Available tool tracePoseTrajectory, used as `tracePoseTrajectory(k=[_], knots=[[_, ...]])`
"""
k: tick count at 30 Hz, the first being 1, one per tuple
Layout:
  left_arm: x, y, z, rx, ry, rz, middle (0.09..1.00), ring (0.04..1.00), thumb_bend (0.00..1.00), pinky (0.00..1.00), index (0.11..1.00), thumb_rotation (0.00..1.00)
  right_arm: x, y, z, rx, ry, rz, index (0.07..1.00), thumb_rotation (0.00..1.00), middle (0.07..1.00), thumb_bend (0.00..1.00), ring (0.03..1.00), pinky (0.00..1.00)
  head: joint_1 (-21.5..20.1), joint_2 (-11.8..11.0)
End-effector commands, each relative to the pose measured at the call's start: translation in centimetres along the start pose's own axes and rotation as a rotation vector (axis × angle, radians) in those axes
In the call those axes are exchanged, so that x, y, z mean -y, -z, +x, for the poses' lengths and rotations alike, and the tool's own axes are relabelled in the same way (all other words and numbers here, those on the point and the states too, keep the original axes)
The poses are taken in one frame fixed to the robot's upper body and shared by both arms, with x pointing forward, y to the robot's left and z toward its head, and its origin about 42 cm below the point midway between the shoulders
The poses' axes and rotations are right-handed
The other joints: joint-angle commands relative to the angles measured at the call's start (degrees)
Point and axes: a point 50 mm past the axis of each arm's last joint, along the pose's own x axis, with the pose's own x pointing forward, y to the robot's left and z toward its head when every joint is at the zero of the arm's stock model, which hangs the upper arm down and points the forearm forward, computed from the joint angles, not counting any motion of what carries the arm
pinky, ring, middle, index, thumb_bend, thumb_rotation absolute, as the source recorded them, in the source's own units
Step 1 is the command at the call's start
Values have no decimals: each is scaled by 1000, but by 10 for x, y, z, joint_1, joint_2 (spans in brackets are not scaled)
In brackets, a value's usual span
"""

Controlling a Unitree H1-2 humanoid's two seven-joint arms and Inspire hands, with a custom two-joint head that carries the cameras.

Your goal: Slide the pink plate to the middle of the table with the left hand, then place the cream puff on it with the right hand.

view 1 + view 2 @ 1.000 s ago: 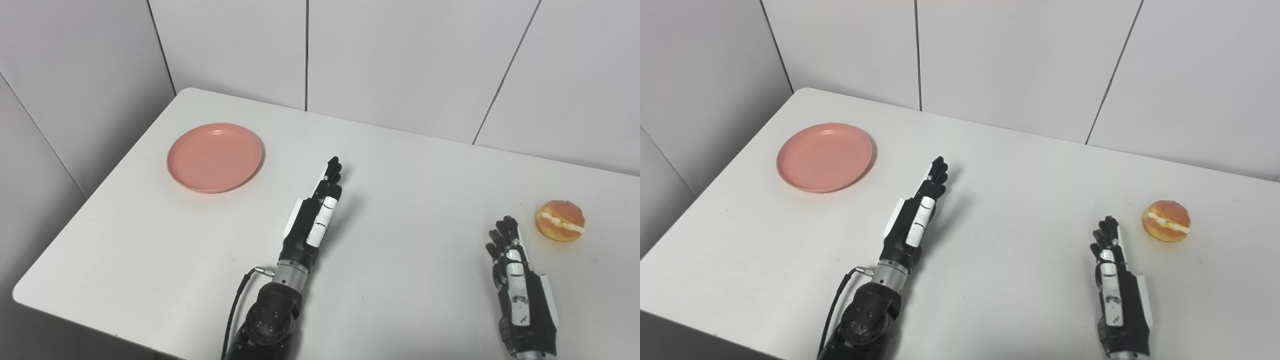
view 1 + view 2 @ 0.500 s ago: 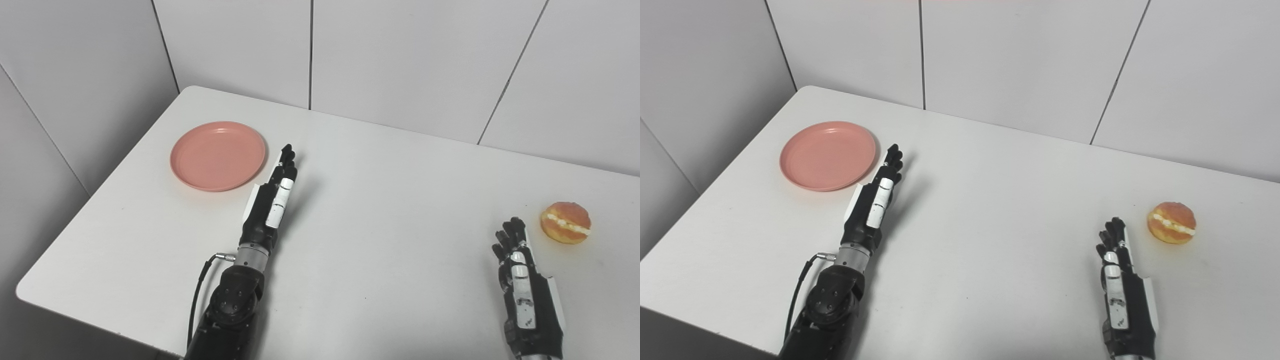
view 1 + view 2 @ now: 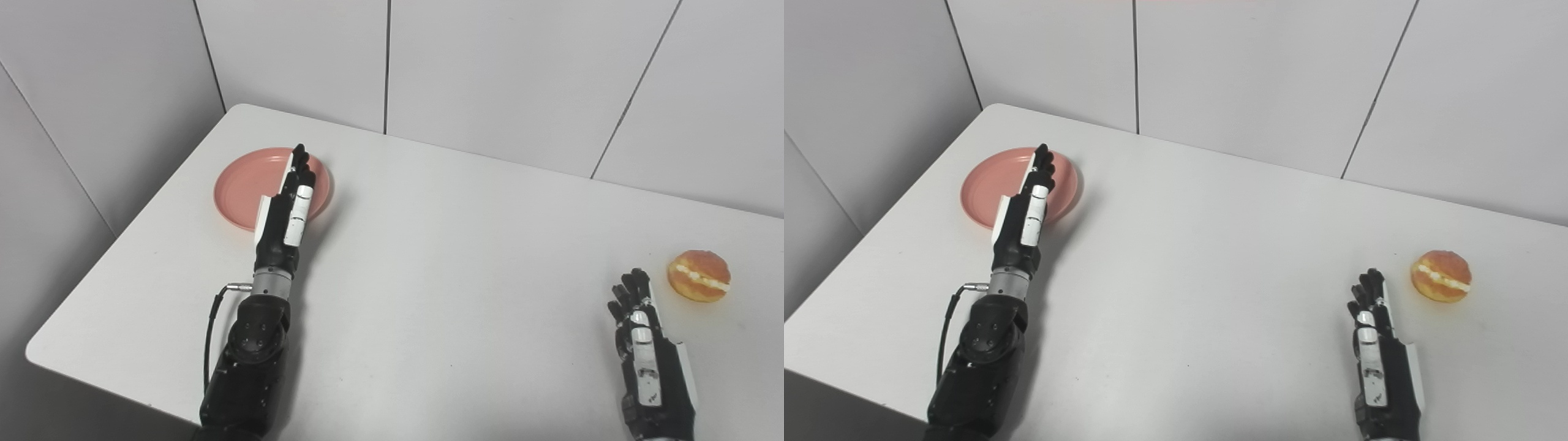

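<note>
The pink plate (image 3: pixel 239 190) lies at the table's far left. My left hand (image 3: pixel 286 205) hovers over the plate's right part, edge-on with fingers stretched straight and holding nothing; it hides part of the plate. Whether it touches the plate I cannot tell. The cream puff (image 3: pixel 699 275), golden with a white cream line, sits near the right edge. My right hand (image 3: pixel 643 334) rests low at the front right, open, fingers pointing up toward the puff and a short gap to its left.
The white table (image 3: pixel 465 257) has a rounded left corner close to the plate, with grey wall panels behind it. A black cable (image 3: pixel 211 324) loops off the left forearm near the front edge.
My left hand has swung left and away from me, from mid-table to over the plate. The right hand, plate and puff have stayed put; the view has drifted slightly.
</note>
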Motion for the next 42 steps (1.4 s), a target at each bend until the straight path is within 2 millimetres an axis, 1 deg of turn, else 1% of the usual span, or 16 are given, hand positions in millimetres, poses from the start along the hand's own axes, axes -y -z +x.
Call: tracePoseTrajectory(k=[1,3,8,12,14,16,19,25,27,30,32,35,36,38,42], knots=[[-3,-22,22,114,-30,-8,1000,1000,715,1000,1000,1000,-1,10,-10,-22,12,26,1000,908,1000,576,1000,1000,-1,1],[-8,-26,27,127,-42,-11,1000,1000,761,1000,1000,1000,-1,10,-10,-21,11,23,1000,914,1000,589,1000,1000,-1,1],[-33,-29,49,149,-131,7,987,994,805,1000,1000,1000,0,9,-12,-19,7,28,1000,914,1000,564,1000,1000,-2,-3],[-52,-27,64,148,-164,3,973,987,810,1000,986,1000,0,9,-12,-22,2,35,1000,905,1000,573,1000,1000,-2,-3],[-67,-24,71,137,-174,2,968,980,799,1000,979,1000,0,8,-13,-18,1,27,1000,911,1000,564,1000,1000,-2,-2],[-78,-23,77,128,-199,9,956,965,803,972,967,1000,0,7,-13,-16,-2,25,1000,920,1000,553,1000,1000,-1,-1],[-87,-23,85,135,-235,8,912,930,794,951,921,1000,1,7,-13,-23,-4,32,1000,908,1000,572,1000,1000,2,0],[-108,-27,100,107,-281,9,894,913,846,985,891,1000,0,8,-12,-25,-1,49,1000,892,1000,599,1000,1000,5,0],[-115,-27,106,101,-295,0,876,883,844,961,869,1000,0,8,-12,-27,2,50,1000,890,1000,606,1000,1000,5,0],[-125,-26,111,85,-299,-19,868,871,841,986,862,1000,-1,8,-12,-28,1,50,1000,890,1000,603,1000,1000,5,0],[-131,-23,114,70,-303,-28,855,855,841,982,853,1000,-1,8,-13,-28,0,50,1000,889,1000,600,1000,1000,5,0],[-138,-16,116,53,-315,-41,830,828,845,916,839,1000,-1,8,-13,-25,-1,46,1000,895,1000,590,1000,1000,5,0],[-140,-13,116,52,-324,-48,819,817,839,878,831,1000,-1,8,-13,-25,-2,48,1000,892,1000,589,1000,1000,5,0],[-143,-8,115,48,-343,-53,770,775,841,813,790,1000,-1,7,-13,-26,-3,51,1000,890,1000,595,1000,1000,5,1],[-145,3,115,11,-363,-41,734,738,858,803,759,1000,0,6,-14,-30,3,43,1000,886,1000,604,1000,1000,5,1]])
